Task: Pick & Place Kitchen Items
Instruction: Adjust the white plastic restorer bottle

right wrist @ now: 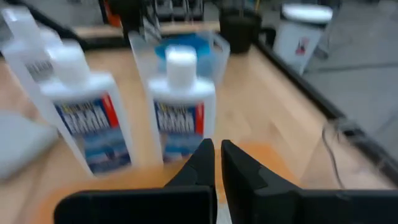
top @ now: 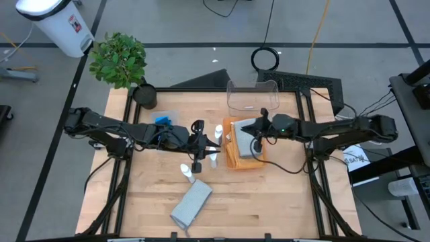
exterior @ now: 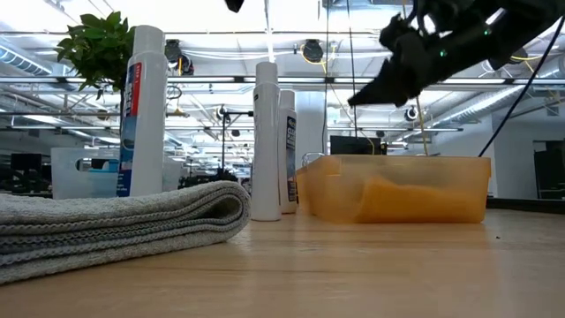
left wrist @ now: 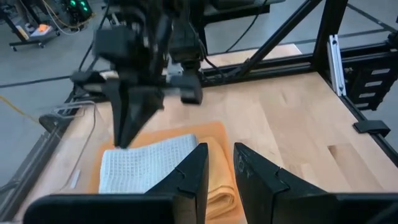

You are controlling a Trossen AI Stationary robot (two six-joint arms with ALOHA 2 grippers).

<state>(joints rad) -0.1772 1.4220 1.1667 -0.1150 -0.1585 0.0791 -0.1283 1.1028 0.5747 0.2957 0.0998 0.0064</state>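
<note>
High view shows your right tool [top: 256, 146] pinched together, empty, above the grey cloth [top: 246, 139] in the orange tray [top: 232, 156]. Your left tool [top: 208, 141], fingers slightly apart, holds nothing beside the white bottles [top: 218, 132]. Another grey cloth [top: 191, 204] lies on the worktop [top: 269, 202].

Bystanders on and around the wooden table

An orange tray [top: 232, 160] sits right of the table's [top: 269, 202] centre, a clear plastic bin [top: 252, 95] at the far edge. A leafy potted plant [top: 119, 59] stands at the far left corner beside a black pot [top: 144, 95]; a white waste bin [top: 57, 23] stands on the floor beyond.
</note>
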